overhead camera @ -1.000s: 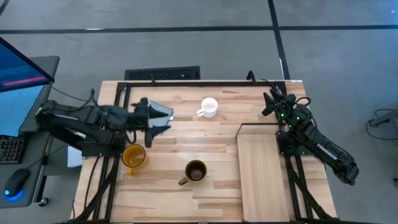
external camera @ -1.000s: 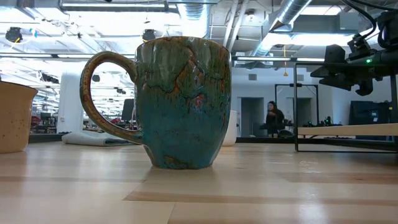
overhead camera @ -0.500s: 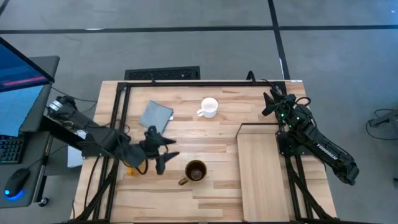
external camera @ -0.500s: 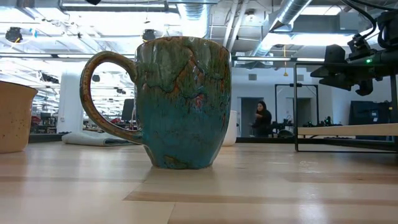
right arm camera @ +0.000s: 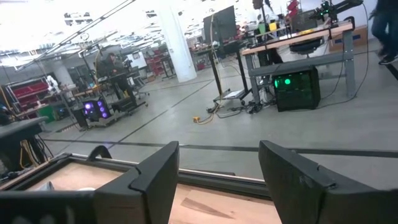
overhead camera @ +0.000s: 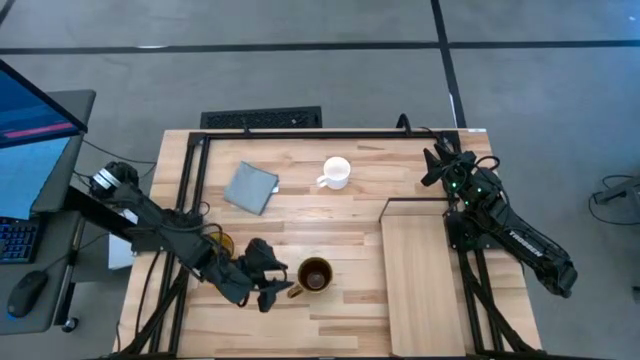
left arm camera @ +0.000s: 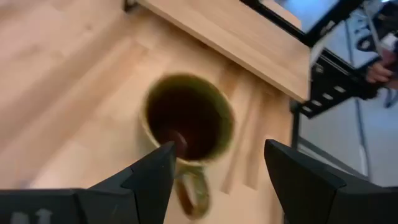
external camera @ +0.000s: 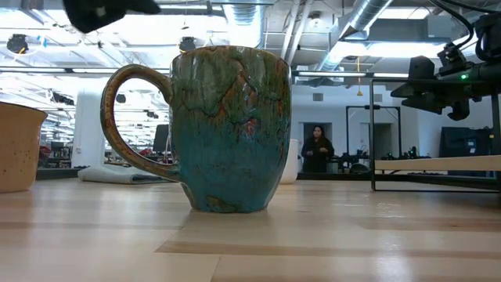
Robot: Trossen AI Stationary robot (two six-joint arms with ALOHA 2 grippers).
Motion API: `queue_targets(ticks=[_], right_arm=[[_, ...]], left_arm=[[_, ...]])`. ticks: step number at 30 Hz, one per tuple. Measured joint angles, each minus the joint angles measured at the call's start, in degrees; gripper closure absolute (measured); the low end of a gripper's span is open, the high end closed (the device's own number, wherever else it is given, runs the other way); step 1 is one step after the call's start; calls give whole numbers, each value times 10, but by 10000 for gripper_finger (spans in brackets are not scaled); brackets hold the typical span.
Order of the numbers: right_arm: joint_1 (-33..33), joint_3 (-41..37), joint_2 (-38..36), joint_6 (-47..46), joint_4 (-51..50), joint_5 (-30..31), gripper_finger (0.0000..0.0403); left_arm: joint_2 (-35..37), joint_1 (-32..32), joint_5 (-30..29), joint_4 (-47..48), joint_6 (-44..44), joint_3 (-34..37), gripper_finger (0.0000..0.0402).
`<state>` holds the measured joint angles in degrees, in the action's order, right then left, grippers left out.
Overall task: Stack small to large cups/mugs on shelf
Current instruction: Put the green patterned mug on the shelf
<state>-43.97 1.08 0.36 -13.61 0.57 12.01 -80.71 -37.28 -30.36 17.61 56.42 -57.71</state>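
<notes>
High view: the left tool [overhead camera: 272, 283] hovers low in the lower centre of the frame, fingers spread and holding nothing, just left of the dark brown mug [overhead camera: 316, 274], whose handle points lower left toward it. The yellow-orange mug [overhead camera: 222, 244] is mostly hidden under the left arm. The white mug [overhead camera: 336, 171] stands upper centre, handle to the left, with the grey-blue cloth [overhead camera: 250, 187] further left. The shelf [overhead camera: 421, 268] runs lengthwise top to bottom at right on the bench [overhead camera: 330, 320]. The right tool [overhead camera: 436, 166] waits above the shelf's upper end.

Low view: the brown mug's teal glazed wall fills the centre, upright, handle left. A person [external camera: 316, 151] stands far behind.

Left wrist view: the spread fingers [left arm camera: 155, 176] frame the mug's open mouth, the handle apparently nearest them, though blurred.

Right wrist view: the fingers [right arm camera: 158, 171] stand apart, empty, facing the room.
</notes>
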Motion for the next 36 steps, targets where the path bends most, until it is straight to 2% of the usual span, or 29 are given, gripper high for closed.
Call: queue_targets(ticks=[8, 13, 29, 36], right_arm=[[0, 0, 0, 0, 0, 0, 159], [0, 0, 0, 0, 0, 0, 159], [0, 0, 0, 0, 0, 0, 159], [0, 0, 0, 0, 0, 0, 159]], left_arm=[[-19, -21, 6, -18, 71, 0, 165], [-20, -20, 36, -10, 93, 0, 165], [-20, 0, 53, 2, 103, 0, 165], [-20, 9, 52, 45, 103, 0, 165]])
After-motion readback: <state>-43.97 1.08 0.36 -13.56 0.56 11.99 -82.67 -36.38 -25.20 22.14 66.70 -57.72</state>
